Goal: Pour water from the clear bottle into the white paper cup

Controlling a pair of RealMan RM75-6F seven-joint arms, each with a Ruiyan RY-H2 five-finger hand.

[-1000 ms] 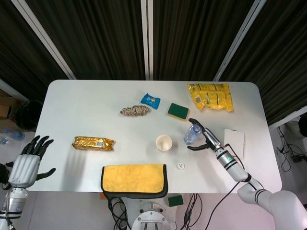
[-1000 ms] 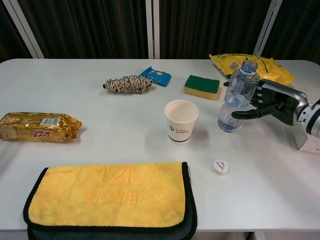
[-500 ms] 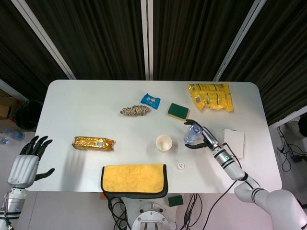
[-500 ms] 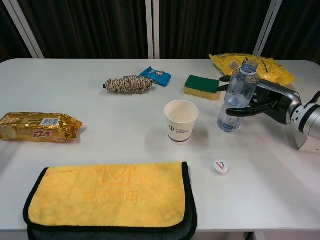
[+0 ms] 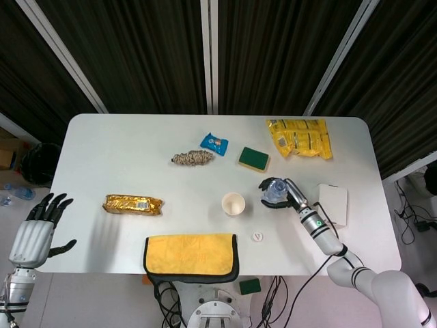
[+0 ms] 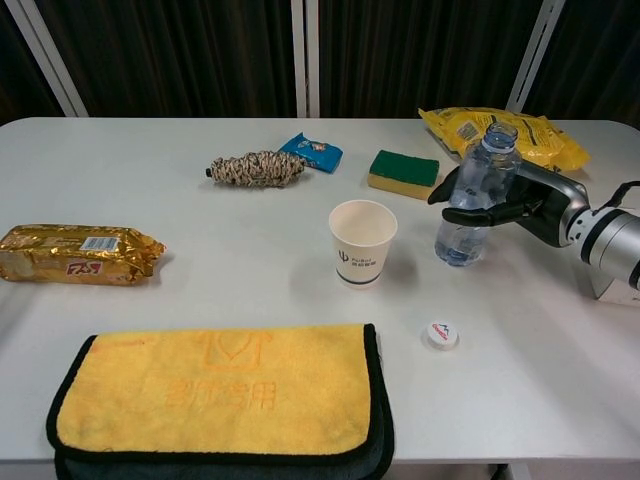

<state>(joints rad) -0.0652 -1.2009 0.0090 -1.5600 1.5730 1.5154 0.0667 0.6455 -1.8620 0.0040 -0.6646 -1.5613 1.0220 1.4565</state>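
Note:
The clear bottle (image 6: pixel 464 232) stands upright and uncapped on the table, right of the white paper cup (image 6: pixel 362 243). My right hand (image 6: pixel 503 199) reaches in from the right and its fingers wrap around the bottle's middle. From the head view, the same hand (image 5: pixel 289 196) covers the bottle (image 5: pixel 272 190), with the cup (image 5: pixel 233 203) just to its left. The bottle's white cap (image 6: pixel 441 334) lies on the table in front. My left hand (image 5: pixel 38 232) hangs off the table's left edge, fingers spread, holding nothing.
A yellow towel (image 6: pixel 215 390) lies at the front edge. A gold packet (image 6: pixel 75 252) is at the left. Behind the cup sit a rope bundle (image 6: pixel 257 167), a blue packet (image 6: pixel 311 151), a green sponge (image 6: pixel 404 170) and a yellow bag (image 6: pixel 510 135). A white box (image 5: pixel 332 203) lies right of my arm.
My right hand has slid left and its fingers have closed around the bottle, which has stayed in place. The left hand has barely moved.

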